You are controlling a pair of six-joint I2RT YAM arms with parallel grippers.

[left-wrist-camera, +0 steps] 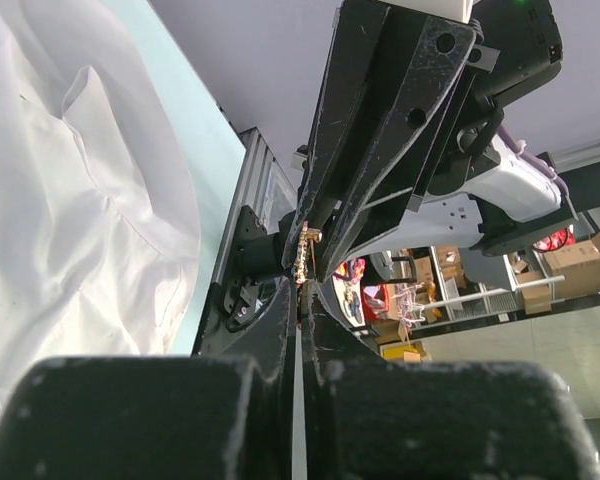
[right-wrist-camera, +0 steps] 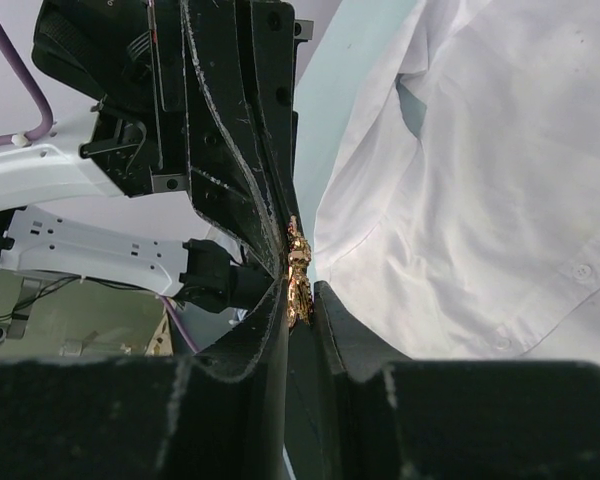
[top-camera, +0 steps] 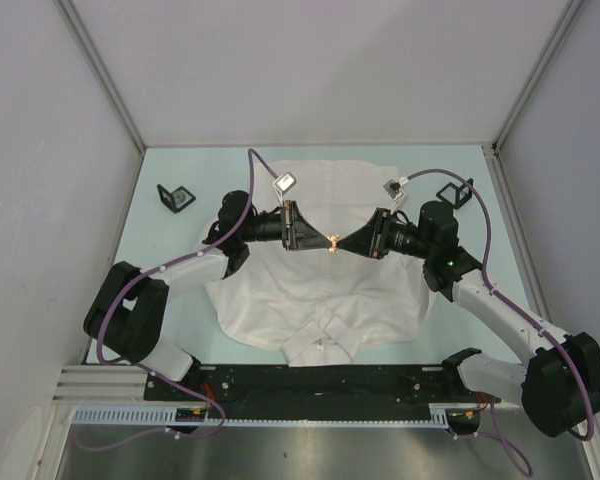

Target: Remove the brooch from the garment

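Note:
The white collared shirt [top-camera: 315, 290] lies flat on the pale table, collar toward the near edge. A small gold brooch [top-camera: 333, 244] hangs between both grippers above the shirt's middle. My left gripper [top-camera: 325, 243] comes from the left and my right gripper [top-camera: 342, 243] from the right, tips meeting. In the left wrist view my left gripper [left-wrist-camera: 302, 290] is shut on the brooch [left-wrist-camera: 302, 262]. In the right wrist view my right gripper [right-wrist-camera: 302, 300] is shut on the brooch [right-wrist-camera: 298, 280], and the shirt [right-wrist-camera: 480, 180] lies apart behind it.
Two small black stands sit on the table, one at the far left [top-camera: 175, 197] and one at the far right [top-camera: 454, 192]. Grey enclosure walls [top-camera: 50, 150] surround the table. A black rail [top-camera: 310, 380] runs along the near edge.

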